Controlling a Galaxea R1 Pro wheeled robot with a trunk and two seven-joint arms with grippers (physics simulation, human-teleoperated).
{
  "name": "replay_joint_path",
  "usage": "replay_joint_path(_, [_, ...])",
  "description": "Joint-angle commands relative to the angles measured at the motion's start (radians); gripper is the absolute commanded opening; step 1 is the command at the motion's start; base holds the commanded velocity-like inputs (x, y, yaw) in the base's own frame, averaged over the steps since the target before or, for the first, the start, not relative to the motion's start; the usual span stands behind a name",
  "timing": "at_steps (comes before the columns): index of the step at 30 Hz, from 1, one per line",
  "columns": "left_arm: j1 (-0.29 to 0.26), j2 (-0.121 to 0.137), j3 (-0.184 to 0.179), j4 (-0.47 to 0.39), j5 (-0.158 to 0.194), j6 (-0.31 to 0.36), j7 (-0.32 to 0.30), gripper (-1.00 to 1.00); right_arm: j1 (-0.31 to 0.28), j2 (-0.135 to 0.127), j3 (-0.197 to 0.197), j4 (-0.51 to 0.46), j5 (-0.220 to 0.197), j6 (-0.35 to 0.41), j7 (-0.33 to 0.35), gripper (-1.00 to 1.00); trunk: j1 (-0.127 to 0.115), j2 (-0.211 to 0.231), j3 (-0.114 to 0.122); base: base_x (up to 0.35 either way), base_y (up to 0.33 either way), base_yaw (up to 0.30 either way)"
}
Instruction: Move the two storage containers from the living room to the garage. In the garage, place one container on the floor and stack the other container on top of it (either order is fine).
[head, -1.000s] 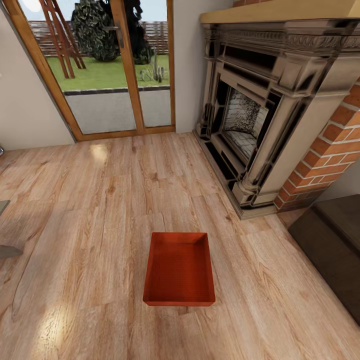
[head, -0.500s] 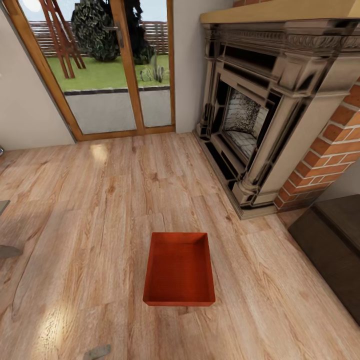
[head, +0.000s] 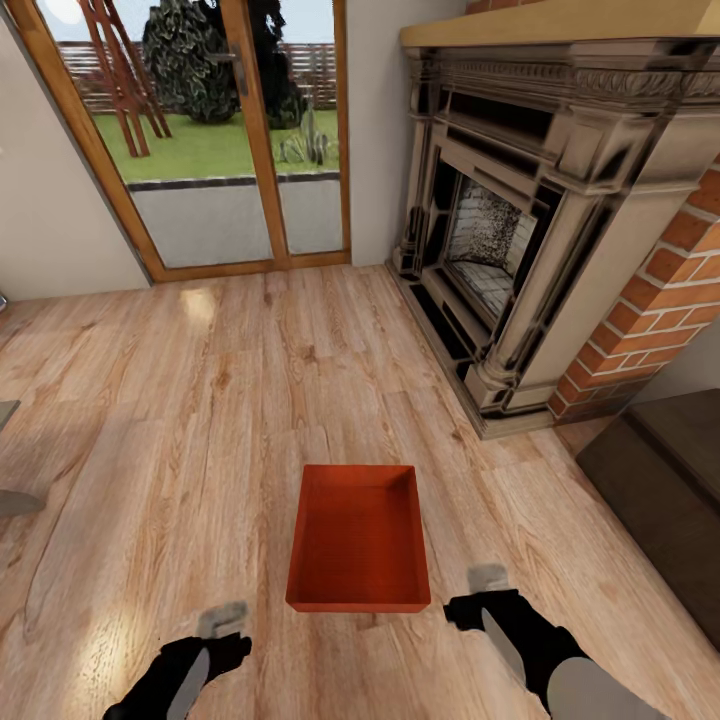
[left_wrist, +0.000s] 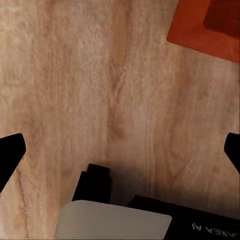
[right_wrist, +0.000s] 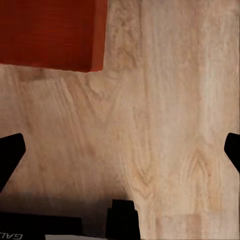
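One red-orange storage container (head: 360, 540) lies on the light wood-plank floor of the living room, lidless and with nothing inside. My left gripper (head: 225, 625) hovers over the floor just short of its near left corner. My right gripper (head: 485, 592) is beside its near right corner. Neither touches it. In the left wrist view the left gripper (left_wrist: 120, 150) is open above bare planks, with a corner of the container (left_wrist: 200, 30) beyond it. In the right wrist view the right gripper (right_wrist: 120, 152) is open too, with the container (right_wrist: 50, 32) ahead and to one side.
A dark ornate fireplace (head: 520, 230) with a brick surround (head: 660, 300) stands at the right. Dark low furniture (head: 670, 480) fills the near right. A wood-framed glass door (head: 220, 140) onto a garden is at the back. A grey object (head: 10, 500) pokes in at the left edge.
Both arms have come up into the head view from the bottom edge, one on each side of the container's near end. The container has not moved.
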Motion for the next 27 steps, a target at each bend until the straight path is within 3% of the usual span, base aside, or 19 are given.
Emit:
replay_joint_path(1, [-0.026, -0.001, 0.0, -0.001, 0.011, 0.008, 0.006, 1.0, -0.025, 0.001, 0.007, -0.001, -0.01, 0.006, -0.003, 1.0, 0.0, 0.0, -0.001, 0.0, 0.0, 0.0])
replay_joint_path(6, [-0.131, -0.009, -0.001, 0.001, 0.01, 0.011, 0.006, 1.0, -0.107, 0.006, 0.006, 0.0, -0.012, -0.018, -0.006, 1.0, 0.0, 0.0, -0.001, 0.0, 0.0, 0.0])
replay_joint_path(7, [-0.175, -0.021, -0.002, 0.001, 0.009, 0.011, 0.007, 1.0, -0.123, 0.007, 0.005, -0.001, -0.013, -0.067, -0.008, 1.0, 0.0, 0.0, -0.001, 0.0, 0.0, 0.0])
replay_joint_path(10, [-0.233, -0.056, -0.004, 0.005, -0.006, 0.01, 0.01, 1.0, -0.134, 0.01, -0.004, 0.0, -0.014, -0.127, -0.021, 1.0, 0.0, 0.0, -0.001, 0.0, 0.0, 0.0])
replay_joint_path(12, [-0.256, -0.088, -0.005, 0.014, -0.042, 0.005, 0.028, 1.0, -0.137, 0.028, -0.017, 0.0, -0.014, -0.144, -0.033, 1.0, 0.0, 0.0, -0.001, 0.0, 0.0, 0.0])
replay_joint_path(14, [-0.278, -0.136, -0.005, 0.026, -0.123, -0.002, 0.07, 1.0, -0.138, 0.067, -0.047, -0.001, -0.014, -0.155, -0.05, 1.0, 0.0, 0.0, -0.001, 0.0, 0.0, 0.0])
replay_joint_path(15, [-0.288, -0.157, -0.004, 0.024, -0.189, -0.007, 0.093, 1.0, -0.139, 0.094, -0.081, 0.001, -0.013, -0.17, -0.063, 1.0, 0.0, 0.0, -0.001, 0.0, 0.0, 0.0])
replay_joint_path(16, [-0.293, -0.165, -0.004, 0.021, -0.222, -0.011, 0.101, 1.0, -0.139, 0.107, -0.1, 0.003, -0.011, -0.185, -0.069, 1.0, 0.0, 0.0, -0.001, 0.0, 0.0, 0.0])
replay_joint_path(19, [-0.298, -0.174, -0.003, 0.032, -0.256, -0.038, 0.112, 1.0, -0.14, 0.122, -0.123, 0.009, -0.009, -0.246, -0.078, 1.0, 0.0, 0.0, -0.001, 0.0, 0.0, 0.0])
replay_joint_path(24, [-0.3, -0.176, -0.002, 0.067, -0.268, -0.092, 0.121, 1.0, -0.14, 0.129, -0.127, 0.056, -0.002, -0.375, -0.084, 1.0, 0.0, 0.0, -0.001, 0.0, 0.0, 0.0])
replay_joint_path(27, [-0.3, -0.176, -0.002, 0.063, -0.271, -0.098, 0.117, 1.0, -0.14, 0.128, -0.127, 0.076, 0.014, -0.388, -0.082, 1.0, 0.0, 0.0, -0.001, 0.0, 0.0, 0.0])
